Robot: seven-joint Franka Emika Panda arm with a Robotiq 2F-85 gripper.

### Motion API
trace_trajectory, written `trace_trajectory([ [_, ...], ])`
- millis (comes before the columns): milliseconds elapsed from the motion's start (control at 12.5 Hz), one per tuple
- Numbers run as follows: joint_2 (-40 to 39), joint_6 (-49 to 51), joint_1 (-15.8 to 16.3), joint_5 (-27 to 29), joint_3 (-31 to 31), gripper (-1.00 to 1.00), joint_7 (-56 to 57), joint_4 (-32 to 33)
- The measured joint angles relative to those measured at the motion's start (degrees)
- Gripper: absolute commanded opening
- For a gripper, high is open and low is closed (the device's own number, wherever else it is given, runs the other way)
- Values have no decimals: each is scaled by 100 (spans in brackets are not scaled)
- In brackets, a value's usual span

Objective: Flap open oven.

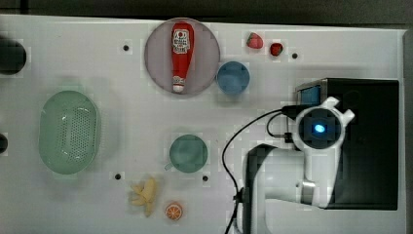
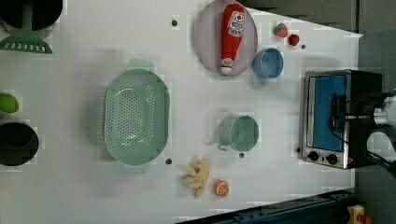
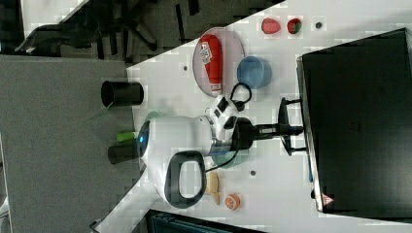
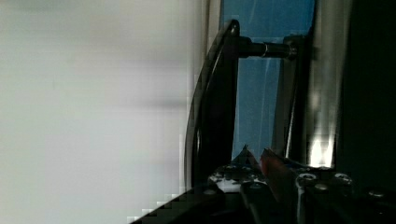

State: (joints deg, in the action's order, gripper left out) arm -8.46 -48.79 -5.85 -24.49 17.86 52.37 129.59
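Your gripper (image 3: 291, 130) is pinched nearly closed behind the dark bar handle (image 4: 212, 107) of the oven (image 3: 359, 121), which sits at three o'clock on the table (image 1: 122, 122) in the top view.

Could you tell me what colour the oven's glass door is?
Blue-tinted glass door, clearest in the left view.

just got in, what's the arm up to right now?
The arm is working on the toaster oven at the table's edge. In the right view its gripper is at the door's dark handle, jaws narrowed behind the bar, so it looks hooked, not gripped. The blue glass door still looks closed against the frame, so the pull has not opened it yet. The ketchup bottle on its plate, the bowls and the toy fruit are untouched.
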Motion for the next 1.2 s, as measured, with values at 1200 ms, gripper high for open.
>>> trace_trajectory([
  [1200,-2333,588,1387,-2642,-1085,-65,-4842,-269],
])
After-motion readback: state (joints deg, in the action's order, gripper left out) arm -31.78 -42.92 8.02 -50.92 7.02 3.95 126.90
